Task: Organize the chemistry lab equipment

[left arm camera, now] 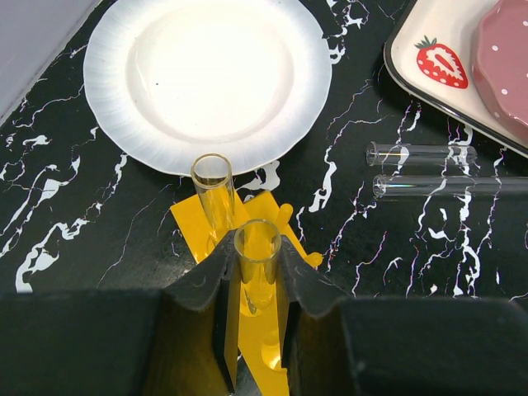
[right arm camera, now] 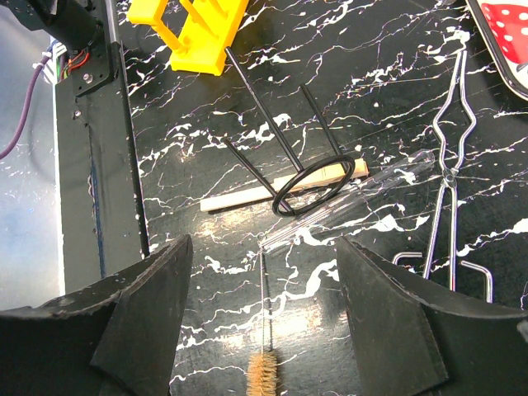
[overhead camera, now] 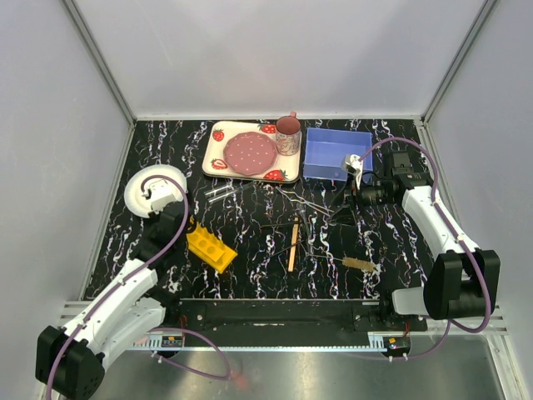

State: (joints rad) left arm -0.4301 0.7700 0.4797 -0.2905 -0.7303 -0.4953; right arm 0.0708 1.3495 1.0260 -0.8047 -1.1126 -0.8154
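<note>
My left gripper [left arm camera: 256, 266] is shut on a clear glass tube [left arm camera: 257, 238] and holds it upright over the yellow rack [left arm camera: 262, 330]. A second tube [left arm camera: 213, 188] stands in the rack. Two more tubes [left arm camera: 421, 154] lie on the table to the right. My right gripper [right arm camera: 262, 247] is open and empty above the table. Below it lie the tan-bristled brush [right arm camera: 266, 367], another glass tube [right arm camera: 363, 194], the wooden stick [right arm camera: 247, 196] and the wire tongs [right arm camera: 448, 165]. In the top view the rack [overhead camera: 211, 248] is at the left and the stick [overhead camera: 294, 242] in the middle.
A round white plate [left arm camera: 206, 78] lies just beyond the rack. A strawberry-print tray [overhead camera: 215, 157] with pink plate and cup is at the back, and a blue bin [overhead camera: 333, 154] is beside it. A black wire ring stand [right arm camera: 318, 177] lies over the stick.
</note>
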